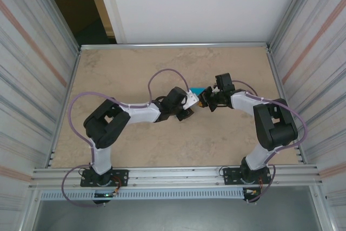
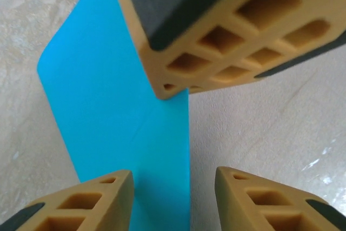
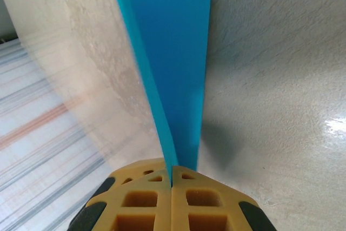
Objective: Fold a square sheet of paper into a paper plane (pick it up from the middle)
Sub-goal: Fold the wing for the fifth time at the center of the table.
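Note:
The bright cyan-blue paper point(image 1: 201, 90) is folded into a long narrow shape and held on edge above the table's middle, between the two wrists. My right gripper point(image 1: 205, 100) is shut on it. In the right wrist view the fingertips point(image 3: 157, 172) pinch the paper's near end and the blue paper point(image 3: 178, 52) runs away from them. In the left wrist view the blue paper point(image 2: 113, 106) hangs from the right gripper's fingers point(image 2: 227, 36) at the top. My left gripper point(image 2: 174, 176) is open, the paper's lower end passing between its fingers without being pinched.
The beige tabletop point(image 1: 135, 68) lies under both arms, fenced by striped cloth-like walls point(image 1: 32, 68) at left and right and a white panel point(image 1: 200, 4) at the back. The arm bases stand on the rail point(image 1: 173, 177) at the near edge.

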